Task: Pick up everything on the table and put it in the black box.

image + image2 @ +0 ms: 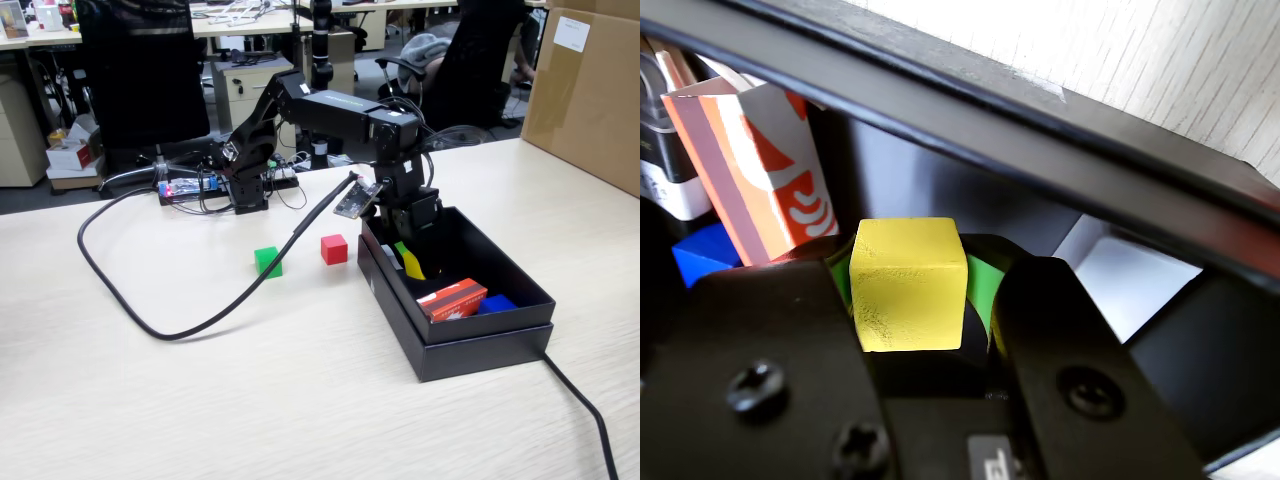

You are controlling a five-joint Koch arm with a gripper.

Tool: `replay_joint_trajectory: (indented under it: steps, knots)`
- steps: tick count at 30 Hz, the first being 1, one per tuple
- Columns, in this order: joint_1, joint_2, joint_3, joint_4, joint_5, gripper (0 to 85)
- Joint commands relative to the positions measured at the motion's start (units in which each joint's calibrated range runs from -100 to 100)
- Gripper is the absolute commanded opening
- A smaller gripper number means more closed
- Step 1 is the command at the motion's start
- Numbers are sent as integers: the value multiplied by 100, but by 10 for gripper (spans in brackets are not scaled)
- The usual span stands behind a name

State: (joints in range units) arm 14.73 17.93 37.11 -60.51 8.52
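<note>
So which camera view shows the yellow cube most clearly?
The wrist view: the yellow cube fills the centre, held between the end effector jaws inside the black box. The fixed view shows only a yellow sliver under the arm.

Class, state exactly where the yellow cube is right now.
The yellow cube sits between the jaws of the gripper, inside the black box at its far end in the fixed view.

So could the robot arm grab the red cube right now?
Probably not yet. Its end effector is down inside the black box, shut on the yellow cube. The red cube sits in the open on the table with nothing blocking it.
</note>
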Motion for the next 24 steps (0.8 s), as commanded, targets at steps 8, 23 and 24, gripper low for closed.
replay_joint_trajectory:
  steps: [8, 23, 24]
  knots:
    - [-63, -261, 61, 51, -73, 398]
    - [-215, -4300, -1299, 42, -200, 431]
    - [-244, -4598, -1508, 42, -239, 439]
